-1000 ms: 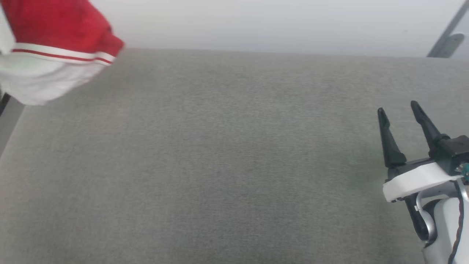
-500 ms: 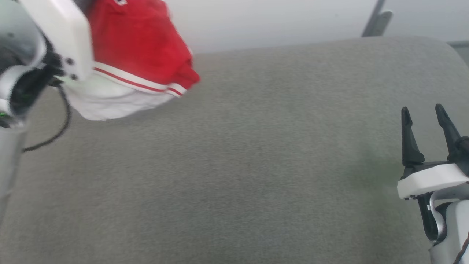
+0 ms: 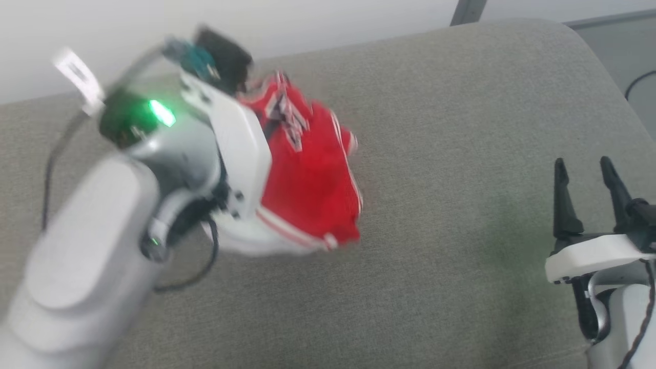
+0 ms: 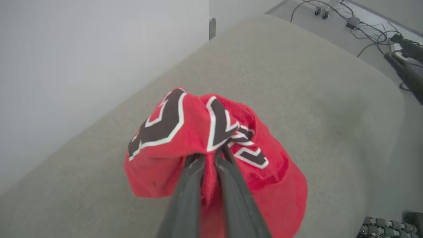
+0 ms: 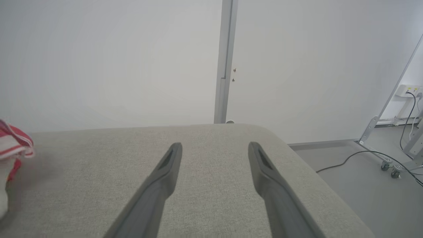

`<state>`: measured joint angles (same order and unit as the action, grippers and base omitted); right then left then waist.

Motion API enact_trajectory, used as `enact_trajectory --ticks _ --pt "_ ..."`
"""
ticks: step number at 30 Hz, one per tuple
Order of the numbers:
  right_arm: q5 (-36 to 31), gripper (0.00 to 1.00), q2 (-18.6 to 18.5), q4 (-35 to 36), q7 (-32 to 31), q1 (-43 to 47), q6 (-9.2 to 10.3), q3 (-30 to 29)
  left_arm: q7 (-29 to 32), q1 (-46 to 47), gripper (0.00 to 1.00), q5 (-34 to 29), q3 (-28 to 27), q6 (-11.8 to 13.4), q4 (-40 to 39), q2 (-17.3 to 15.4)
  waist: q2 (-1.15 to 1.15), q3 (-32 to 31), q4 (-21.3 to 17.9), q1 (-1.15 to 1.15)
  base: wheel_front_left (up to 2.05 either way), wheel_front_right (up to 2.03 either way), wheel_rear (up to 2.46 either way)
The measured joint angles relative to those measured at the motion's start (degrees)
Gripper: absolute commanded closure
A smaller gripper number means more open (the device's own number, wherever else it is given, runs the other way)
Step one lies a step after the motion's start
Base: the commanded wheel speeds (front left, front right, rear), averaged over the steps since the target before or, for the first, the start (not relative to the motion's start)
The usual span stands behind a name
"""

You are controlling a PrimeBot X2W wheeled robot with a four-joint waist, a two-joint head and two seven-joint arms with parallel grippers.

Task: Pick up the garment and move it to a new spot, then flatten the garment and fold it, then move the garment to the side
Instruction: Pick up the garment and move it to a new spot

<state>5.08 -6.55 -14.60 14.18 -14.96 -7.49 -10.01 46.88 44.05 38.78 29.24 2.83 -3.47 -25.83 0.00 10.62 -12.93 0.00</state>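
Our left end effector (image 4: pixel 211 154) pinches the bunched garment (image 4: pixel 165 129) over the surface (image 3: pixel 451 102). Well right of the garment, our right end effector (image 3: pixel 582 163) stands spread.

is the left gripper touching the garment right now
Touching. The left wrist view shows the left gripper with its jaws pinched shut on a fold of the red garment, cloth bunched around both.

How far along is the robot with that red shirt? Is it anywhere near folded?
Early days. Done: the pick-up. The left gripper is shut on the garment, which hangs bunched, apparently off the grey cushion. In hand: getting it to a new spot. Left: laying it down, flattening, folding and moving it aside. The right gripper stands open, holding nothing.
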Motion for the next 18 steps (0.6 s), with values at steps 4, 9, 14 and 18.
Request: enact_trajectory --ticks 4,9,14,18 --pt "-0.1 0.0 0.5 -1.0 0.4 0.0 0.0 0.5 0.9 -5.4 1.0 0.2 2.4 0.8 2.3 0.4 0.0 0.5 -0.8 0.0 0.0 0.0 0.0" --pt "-0.1 0.0 1.0 -2.0 0.5 0.0 0.0 1.3 0.3 -10.6 1.0 0.6 4.5 0.5 7.3 0.4 0.0 1.1 -1.5 0.0 0.0 0.0 0.0" --pt "0.0 0.0 1.1 -2.7 0.6 -0.6 0.0 2.1 -0.9 -12.5 1.0 -0.2 6.5 -0.1 14.2 0.7 0.0 1.6 -1.8 0.0 0.0 0.0 0.0" --pt "0.0 0.0 1.3 -2.8 0.7 -0.7 0.0 2.6 -2.6 -12.8 1.0 -0.6 7.5 -0.7 19.4 1.7 0.0 2.0 -1.9 0.0 0.0 0.0 0.0"
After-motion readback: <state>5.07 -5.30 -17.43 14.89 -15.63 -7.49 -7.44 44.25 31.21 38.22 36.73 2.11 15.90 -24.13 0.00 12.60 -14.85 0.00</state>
